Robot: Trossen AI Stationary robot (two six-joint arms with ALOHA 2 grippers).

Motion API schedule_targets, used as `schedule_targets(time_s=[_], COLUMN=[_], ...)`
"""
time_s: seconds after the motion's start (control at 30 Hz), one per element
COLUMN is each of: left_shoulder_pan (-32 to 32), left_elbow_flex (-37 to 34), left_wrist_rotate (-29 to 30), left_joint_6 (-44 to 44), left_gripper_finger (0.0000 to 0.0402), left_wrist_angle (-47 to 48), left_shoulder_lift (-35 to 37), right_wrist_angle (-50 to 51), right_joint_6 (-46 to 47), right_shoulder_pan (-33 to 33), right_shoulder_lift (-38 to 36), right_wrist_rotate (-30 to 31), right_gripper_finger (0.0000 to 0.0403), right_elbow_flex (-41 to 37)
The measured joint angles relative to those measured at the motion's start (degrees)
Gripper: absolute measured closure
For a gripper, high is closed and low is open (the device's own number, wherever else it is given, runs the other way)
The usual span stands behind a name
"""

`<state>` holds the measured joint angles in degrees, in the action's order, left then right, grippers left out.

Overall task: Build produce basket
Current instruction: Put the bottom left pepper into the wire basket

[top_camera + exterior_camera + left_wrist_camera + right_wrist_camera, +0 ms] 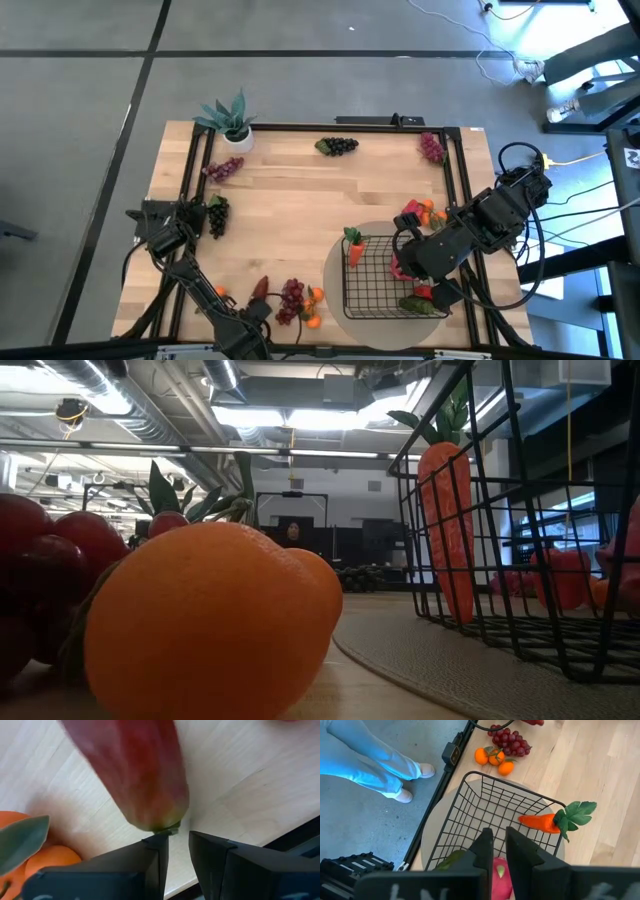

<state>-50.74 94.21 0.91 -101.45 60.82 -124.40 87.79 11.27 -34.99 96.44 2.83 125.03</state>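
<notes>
The black wire basket (385, 275) is sitting on a round grey mat (335, 275) on the wooden bench (290, 215), near the bench's front right corner. A carrot (354, 247) is leaning up against the basket's far left corner, inside the wires, with its green leaves poking out over the rim. A green pepper (420, 305) is lying in the basket's front right corner, and something pink is showing in the basket under the right pincer (405, 262), which is hanging over the basket's right side. In the right wrist view its two fingers are standing close together with only a thin gap, and the pink thing (501, 876) is sitting right below them; I cannot tell if they are holding it. Just behind the basket's far right corner a red pepper (411, 213) and some small oranges (430, 213) are lying together. Left of the basket, by the bench's front edge, one red grape bunch (291, 297) is lying with three small oranges (313, 305) beside it. The left pincer (179, 851) is down there too, left of those grapes, and its fingers are a little apart with the tip of a reddish pepper (137, 772) right at the gap. Four more grape bunches are lying well away from the basket: one dark one (217, 216) and one purple one (222, 168) on the far left, one dark one (338, 146) at the back edge, and one red one (432, 148) at the back right. One potted plant (232, 122) is standing at the back left corner.
</notes>
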Motion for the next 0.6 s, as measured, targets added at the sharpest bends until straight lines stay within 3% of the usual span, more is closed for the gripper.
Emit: schedule_targets(time_s=[0.6], left_shoulder_pan=[0.0], left_elbow_flex=[1.4], left_wrist_rotate=[1.5], left_joint_6=[0.1], left_gripper_finger=[0.0333], left_wrist_angle=[1.2], left_shoulder_lift=[0.0], right_wrist_angle=[-0.1], right_joint_6=[-1.4], right_shoulder_pan=[3.8], right_shoulder_lift=[0.0], right_wrist_rotate=[-3.0], right_gripper_finger=[0.0365], right_elbow_flex=[0.0])
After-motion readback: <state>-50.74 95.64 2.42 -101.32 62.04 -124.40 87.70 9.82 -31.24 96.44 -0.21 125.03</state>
